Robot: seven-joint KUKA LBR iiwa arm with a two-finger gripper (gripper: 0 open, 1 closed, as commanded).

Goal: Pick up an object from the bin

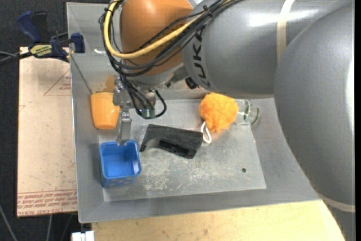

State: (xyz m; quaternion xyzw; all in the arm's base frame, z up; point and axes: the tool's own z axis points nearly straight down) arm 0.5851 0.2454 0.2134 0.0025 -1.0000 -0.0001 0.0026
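Grey metal bin point(225, 178): holds a few loose things lying close together, some touching; every place below is given from the blue tub.
Blue tub point(119, 163): small square open-topped plastic container, upright, in the bin's front-left corner; this is the thing the arm is over.
Tool point(123, 130): hangs straight down at the tub's far rim, its tip at or just inside that edge; whether it is spread or pressed together cannot be told.
Orange cup point(104, 110): just behind the tub and a little to its left, close beside the tool's shaft; whether it touches cannot be told.
Black piece point(172, 141): flat and elongated, lying near the tub on its right, with its left end just beside the tub's far-right corner.
Orange puff point(218, 111): fuzzy ball with a white cord loop, further right of the tub, beyond the black piece; the cord reaches that piece's right end.
Clear glass item point(248, 113): against the puff's right side, farthest from the tub.
Orange cover point(155, 25): rounded cap on the arm's wrist, behind the tub, wrapped by black and yellow cables point(131, 55).
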